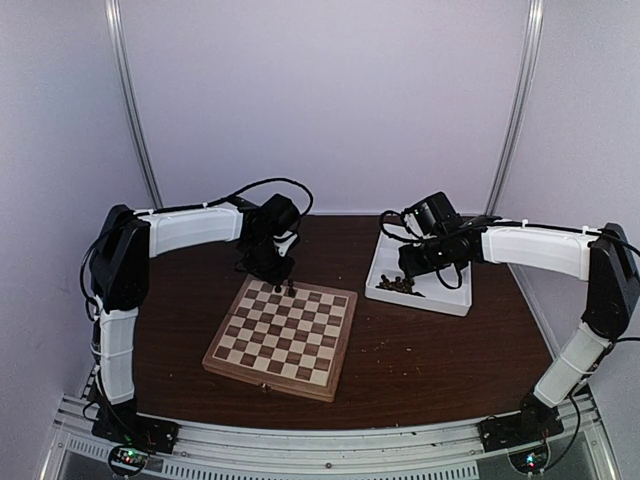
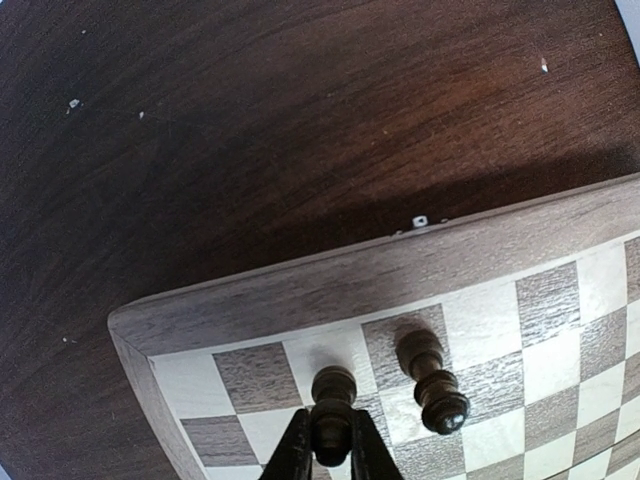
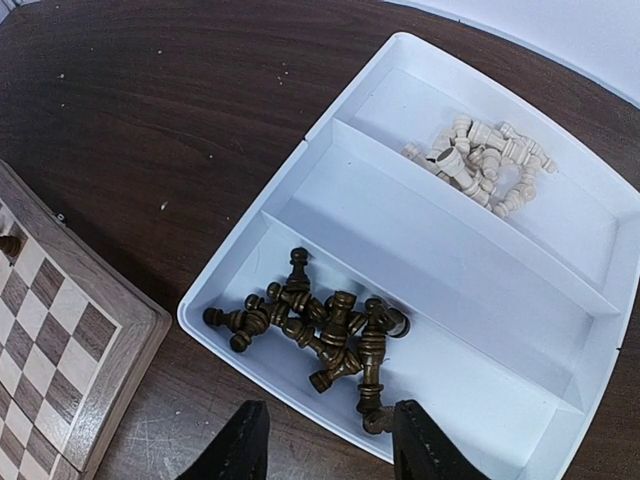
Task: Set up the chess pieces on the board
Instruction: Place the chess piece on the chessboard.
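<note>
The left arm (image 1: 190, 228) bends down over the board's (image 2: 300, 290) far edge, left gripper (image 2: 333, 448) pinching a dark piece (image 2: 333, 392); right gripper (image 3: 330, 445) hangs over the tray (image 3: 420, 230), jaws apart, empty.

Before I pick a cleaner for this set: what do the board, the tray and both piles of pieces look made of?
The board looks like matte wood; grain shows on its border. The tray is probably plastic: smooth, white, moulded dividers. The dark pieces look like turned wood, stained brown, slight sheen. The pale pieces are probably the same wood unstained; too small to be sure.
</note>
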You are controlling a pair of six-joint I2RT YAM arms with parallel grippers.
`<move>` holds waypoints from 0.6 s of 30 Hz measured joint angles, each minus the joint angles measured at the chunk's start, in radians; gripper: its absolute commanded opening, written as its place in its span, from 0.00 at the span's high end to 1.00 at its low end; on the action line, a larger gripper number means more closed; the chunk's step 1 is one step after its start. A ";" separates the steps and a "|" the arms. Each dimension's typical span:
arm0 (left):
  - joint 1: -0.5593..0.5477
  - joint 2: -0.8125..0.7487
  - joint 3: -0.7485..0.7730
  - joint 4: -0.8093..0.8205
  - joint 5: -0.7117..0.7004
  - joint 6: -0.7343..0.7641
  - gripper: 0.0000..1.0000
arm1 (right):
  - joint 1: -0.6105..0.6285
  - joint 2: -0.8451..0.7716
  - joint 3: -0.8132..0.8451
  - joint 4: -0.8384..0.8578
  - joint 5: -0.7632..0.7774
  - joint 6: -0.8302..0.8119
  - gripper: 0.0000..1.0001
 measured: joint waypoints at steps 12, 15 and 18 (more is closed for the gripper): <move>0.000 0.000 0.000 0.000 0.008 0.000 0.76 | -0.028 0.061 0.040 -0.017 0.004 0.010 0.55; 0.000 0.000 0.000 0.000 0.010 0.000 0.76 | -0.037 0.089 0.053 -0.029 0.005 0.018 0.54; 0.000 0.000 0.000 -0.001 0.010 0.000 0.75 | -0.039 0.110 0.064 -0.041 0.005 0.025 0.54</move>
